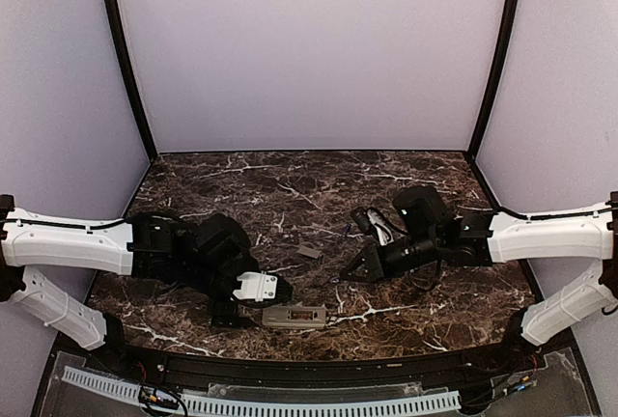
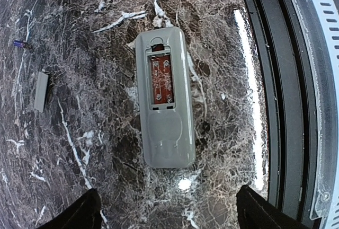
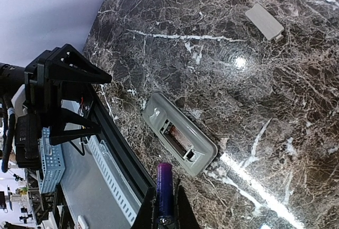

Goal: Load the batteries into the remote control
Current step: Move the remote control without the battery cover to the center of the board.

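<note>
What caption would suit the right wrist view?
Right gripper holds slim purple cylindrical battery near grey-backed oblong remote control lying face down, battery compartment open.

No readable text, label or number anywhere.

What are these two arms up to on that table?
Two robot arms are loading batteries into a remote. It lies face down near the front edge of the table, with its battery bay open and empty. The right gripper pinches one battery near the remote, not yet inserted. The left gripper hovers open over the remote. The second battery and the cover lie apart on the table.
</note>
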### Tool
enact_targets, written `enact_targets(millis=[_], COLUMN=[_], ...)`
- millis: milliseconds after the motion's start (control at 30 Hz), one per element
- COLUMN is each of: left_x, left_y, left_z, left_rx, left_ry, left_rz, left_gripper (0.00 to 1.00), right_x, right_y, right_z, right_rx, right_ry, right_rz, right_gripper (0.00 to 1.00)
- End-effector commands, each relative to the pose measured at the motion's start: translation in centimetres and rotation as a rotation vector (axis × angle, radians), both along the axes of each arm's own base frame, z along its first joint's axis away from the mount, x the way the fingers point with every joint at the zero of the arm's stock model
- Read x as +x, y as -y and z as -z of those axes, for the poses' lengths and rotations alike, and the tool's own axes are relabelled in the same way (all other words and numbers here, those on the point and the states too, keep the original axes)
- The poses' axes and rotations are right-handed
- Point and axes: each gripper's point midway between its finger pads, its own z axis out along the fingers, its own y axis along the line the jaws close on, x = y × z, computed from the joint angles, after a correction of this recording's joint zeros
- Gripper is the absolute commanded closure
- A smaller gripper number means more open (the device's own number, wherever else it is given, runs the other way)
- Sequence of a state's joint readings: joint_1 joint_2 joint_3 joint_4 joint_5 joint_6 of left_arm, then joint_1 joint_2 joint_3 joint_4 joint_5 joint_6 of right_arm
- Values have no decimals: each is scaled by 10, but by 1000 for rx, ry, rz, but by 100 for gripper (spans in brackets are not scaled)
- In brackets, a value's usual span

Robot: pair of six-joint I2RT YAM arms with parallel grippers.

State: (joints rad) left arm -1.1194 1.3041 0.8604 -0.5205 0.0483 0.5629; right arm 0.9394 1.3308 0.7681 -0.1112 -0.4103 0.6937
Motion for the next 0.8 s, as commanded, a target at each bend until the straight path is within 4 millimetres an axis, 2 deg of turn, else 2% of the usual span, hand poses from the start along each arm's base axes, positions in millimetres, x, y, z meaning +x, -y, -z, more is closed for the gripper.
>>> enact_targets(millis=[0, 267, 400, 467, 533, 600, 767], left_x=[-7, -1, 0, 3, 11, 16, 19], left_y=[14, 23, 26, 28, 31, 34, 35], left_z=[6, 33, 47, 54, 61, 69, 95], left_rx=[-86, -102, -90, -80, -65, -32, 85], left_ry=[-16, -11, -23, -21, -4, -9, -55], left_rz=[51, 29, 30, 20, -9, -25, -38], left_gripper=[12, 11, 11, 11, 11, 13, 27], right_x=[-7, -8, -9, -9, -10, -9, -5], right_y=[-5, 1, -3, -9, -13, -16, -15], right_z=[-1, 2, 8, 4, 5, 8, 14], right_rx=[31, 26, 37, 65, 72, 64, 44], right_ry=[11, 40, 16, 14, -1, -16, -39], right_rz=[-22, -14, -26, -36, -51, -63, -56], right_gripper=[100, 100, 100, 100, 100, 100, 100])
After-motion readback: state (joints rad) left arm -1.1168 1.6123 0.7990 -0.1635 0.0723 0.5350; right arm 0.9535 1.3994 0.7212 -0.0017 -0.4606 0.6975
